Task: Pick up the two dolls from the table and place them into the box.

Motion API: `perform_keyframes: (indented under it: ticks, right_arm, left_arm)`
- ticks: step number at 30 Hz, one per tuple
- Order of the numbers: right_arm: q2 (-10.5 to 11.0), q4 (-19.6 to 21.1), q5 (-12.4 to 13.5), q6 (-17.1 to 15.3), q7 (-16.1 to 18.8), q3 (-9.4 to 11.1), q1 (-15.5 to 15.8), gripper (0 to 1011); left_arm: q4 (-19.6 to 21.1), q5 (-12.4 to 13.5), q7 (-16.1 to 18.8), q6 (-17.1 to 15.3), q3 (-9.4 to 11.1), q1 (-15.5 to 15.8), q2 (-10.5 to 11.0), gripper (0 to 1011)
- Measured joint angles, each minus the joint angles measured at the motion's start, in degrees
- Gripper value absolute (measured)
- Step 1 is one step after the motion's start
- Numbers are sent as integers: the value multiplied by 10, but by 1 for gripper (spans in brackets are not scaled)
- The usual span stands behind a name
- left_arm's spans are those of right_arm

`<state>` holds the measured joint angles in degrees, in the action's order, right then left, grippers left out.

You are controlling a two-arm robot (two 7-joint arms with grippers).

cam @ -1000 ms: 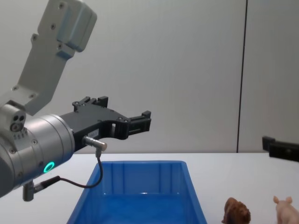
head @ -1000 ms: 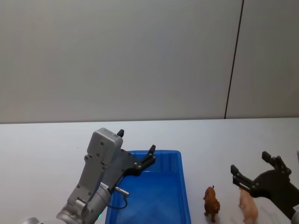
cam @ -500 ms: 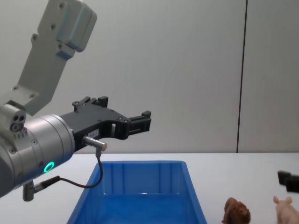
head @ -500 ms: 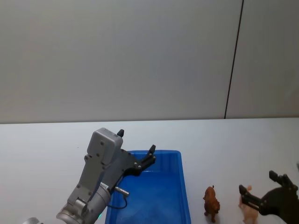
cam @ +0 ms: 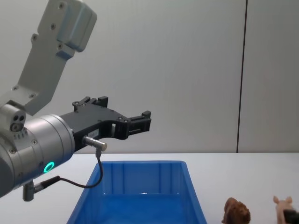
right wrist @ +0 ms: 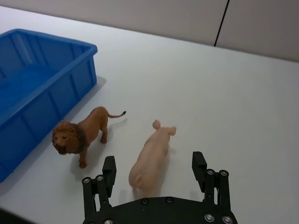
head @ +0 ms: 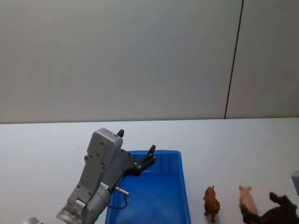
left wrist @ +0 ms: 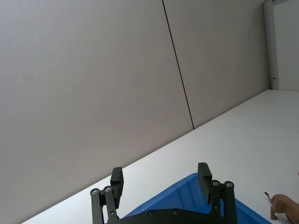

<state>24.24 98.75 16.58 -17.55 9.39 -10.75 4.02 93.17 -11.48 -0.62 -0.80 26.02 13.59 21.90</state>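
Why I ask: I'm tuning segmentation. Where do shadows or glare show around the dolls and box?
Right wrist view: soft shadows lie on the table under the lion and pig and beside the box; the open right claw hangs near the pig. Chest view: a faint bright streak on the box floor. Left wrist view: the open left claw shows dark against the white table and blue box.

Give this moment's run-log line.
right pincer: open over pale pink pig figurine; left pincer: open above bright blue plastic bin; brown lion figurine: on table

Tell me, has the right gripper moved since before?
Yes. In the head view the right gripper came down the picture, from the far end of the pink pig to its near end.
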Motion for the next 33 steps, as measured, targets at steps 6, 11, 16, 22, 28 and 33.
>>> perform_keyframes:
  ticks: [6, 11, 16, 22, 28, 33]
  right_arm:
    - [-7, -18, 11, -12, 6, -3, -4, 1001]
    - [-14, -32, 19, -16, 13, -6, -10, 1001]
    - [-22, -45, 24, -17, 17, -9, -15, 960]
    - [-28, -55, 28, -17, 16, -11, -21, 795]
    - [-36, -66, 29, -17, 4, -12, -27, 603]
    - [-40, -71, 30, -16, -8, -12, -31, 443]
  left_arm:
    - [0, 0, 0, 0, 0, 0, 0, 1003]
    - [0, 0, 0, 0, 0, 0, 0, 1003]
    - [0, 0, 0, 0, 0, 0, 0, 1003]
    - [0, 0, 0, 0, 0, 0, 0, 1003]
    - [0, 0, 0, 0, 0, 0, 0, 1003]
    - [0, 0, 0, 0, 0, 0, 0, 1003]
